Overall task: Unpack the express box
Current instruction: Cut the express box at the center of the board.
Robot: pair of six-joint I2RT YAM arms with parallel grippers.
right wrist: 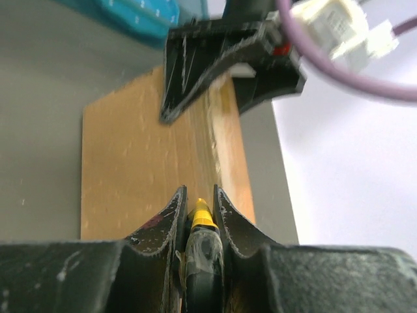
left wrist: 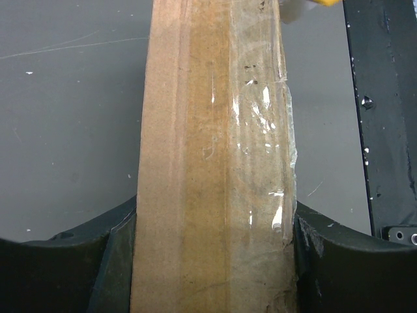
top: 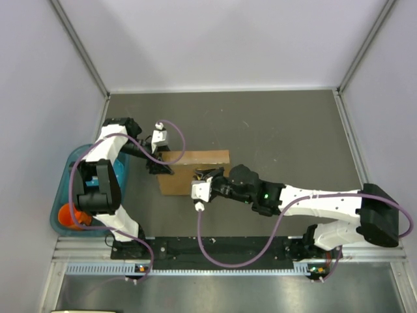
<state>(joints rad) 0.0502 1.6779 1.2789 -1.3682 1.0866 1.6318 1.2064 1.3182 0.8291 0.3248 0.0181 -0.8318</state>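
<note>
The express box [top: 189,171] is a flat brown cardboard box in the middle of the dark table. My left gripper [top: 163,167] is shut on the box's left edge. In the left wrist view the box's taped edge [left wrist: 215,130] runs between the two fingers [left wrist: 326,261], which touch it on both sides. My right gripper [top: 204,175] is over the box's right part and is shut on a small yellow utility knife [right wrist: 202,218]. The knife's yellow tip points along the box top [right wrist: 137,163] toward the left gripper [right wrist: 215,59].
A blue plastic bin [top: 64,195] holding an orange object [top: 68,216] stands at the left table edge, beside the left arm. It also shows in the right wrist view [right wrist: 130,13]. White walls enclose the table on three sides. A black rail [left wrist: 381,98] runs along the near edge.
</note>
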